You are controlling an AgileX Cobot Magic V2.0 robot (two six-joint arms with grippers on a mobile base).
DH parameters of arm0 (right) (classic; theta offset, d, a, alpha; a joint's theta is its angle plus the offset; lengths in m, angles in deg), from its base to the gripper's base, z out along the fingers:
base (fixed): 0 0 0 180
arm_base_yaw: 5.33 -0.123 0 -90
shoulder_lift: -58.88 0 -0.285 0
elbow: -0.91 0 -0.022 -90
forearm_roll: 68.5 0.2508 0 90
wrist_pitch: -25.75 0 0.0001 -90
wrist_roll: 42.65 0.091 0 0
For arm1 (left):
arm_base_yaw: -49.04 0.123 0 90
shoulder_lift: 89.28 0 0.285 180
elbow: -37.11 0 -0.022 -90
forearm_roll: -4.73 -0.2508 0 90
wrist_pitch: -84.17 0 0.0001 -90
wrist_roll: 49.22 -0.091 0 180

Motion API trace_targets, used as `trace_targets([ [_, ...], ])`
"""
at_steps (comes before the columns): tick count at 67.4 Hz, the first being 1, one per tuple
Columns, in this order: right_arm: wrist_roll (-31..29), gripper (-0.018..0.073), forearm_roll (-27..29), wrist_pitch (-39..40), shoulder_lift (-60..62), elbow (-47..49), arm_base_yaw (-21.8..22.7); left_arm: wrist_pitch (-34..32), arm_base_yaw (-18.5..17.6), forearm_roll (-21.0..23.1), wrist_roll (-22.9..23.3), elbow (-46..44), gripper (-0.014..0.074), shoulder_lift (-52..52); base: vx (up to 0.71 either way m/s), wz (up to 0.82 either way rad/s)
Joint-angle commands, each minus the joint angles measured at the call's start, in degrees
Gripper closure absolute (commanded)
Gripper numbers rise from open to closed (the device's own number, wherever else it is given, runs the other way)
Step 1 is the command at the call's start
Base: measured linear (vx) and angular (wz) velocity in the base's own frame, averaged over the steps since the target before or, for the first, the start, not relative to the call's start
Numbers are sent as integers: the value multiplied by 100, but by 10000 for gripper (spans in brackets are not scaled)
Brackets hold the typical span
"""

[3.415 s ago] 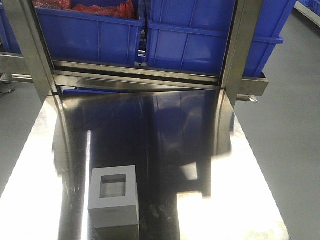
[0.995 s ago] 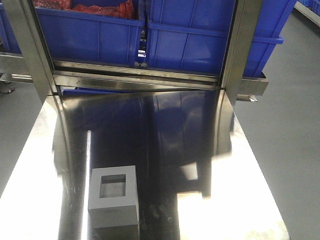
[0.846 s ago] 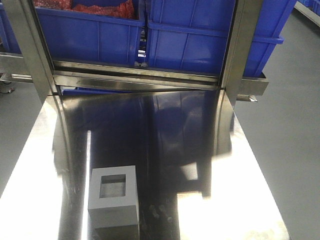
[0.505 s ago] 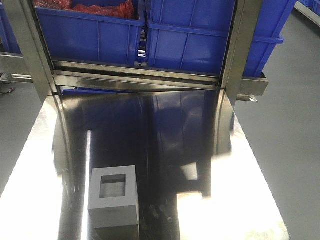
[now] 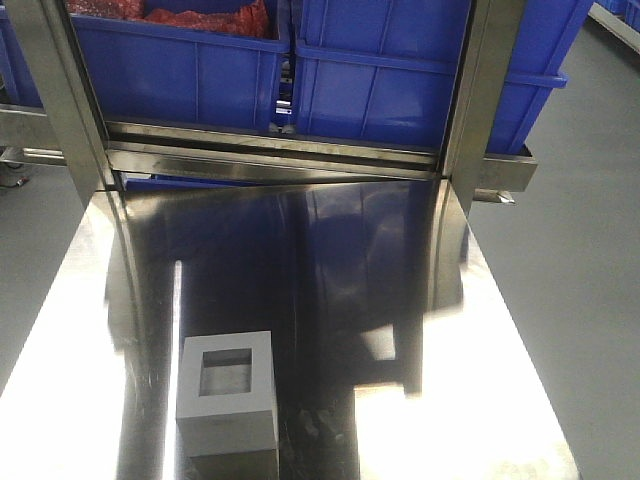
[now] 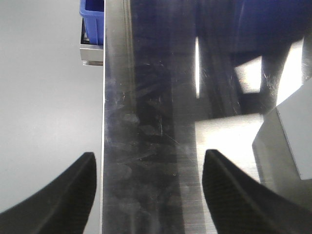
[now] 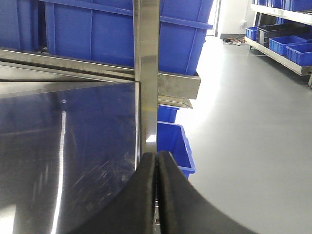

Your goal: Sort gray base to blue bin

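Factory or warehouse floor: polished steel tabletop [image 5: 330, 300], steel rack frame [image 5: 480, 90] holding blue bins [image 5: 400, 70], gray sealed floor [image 7: 243, 122], more bin shelving [image 7: 282, 44] along the wall.

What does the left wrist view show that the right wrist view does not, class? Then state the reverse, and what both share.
Only the left wrist view shows the gray base, at its right edge on the steel table, and the left gripper, open with nothing between its fingers. Only the right wrist view shows the right gripper, shut and empty, a steel upright post, and far shelving. Both show the table's reflective top, gray floor and blue bins.
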Motion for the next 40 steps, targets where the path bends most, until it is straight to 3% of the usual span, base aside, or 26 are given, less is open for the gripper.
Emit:
trace_targets([
  [1,-69,564,-49,456,48,-32,9,-398,3,17,64,-187,136,-36,0,0],
  [10,-69,564,-49,456,48,-32,9,-462,3,506,303,-202,136,-36,0,0],
  [20,-69,564,-49,456,48,-32,9,-550,3,1526,-114,-352,136,-140,0,0],
  [26,-69,564,-49,456,48,-32,9,-542,-2,2422,-800,-539,136,-284,0,0],
  [40,-69,564,-49,456,48,-32,9,-457,-288,5353,-3025,-773,136,-979,0,0],
])
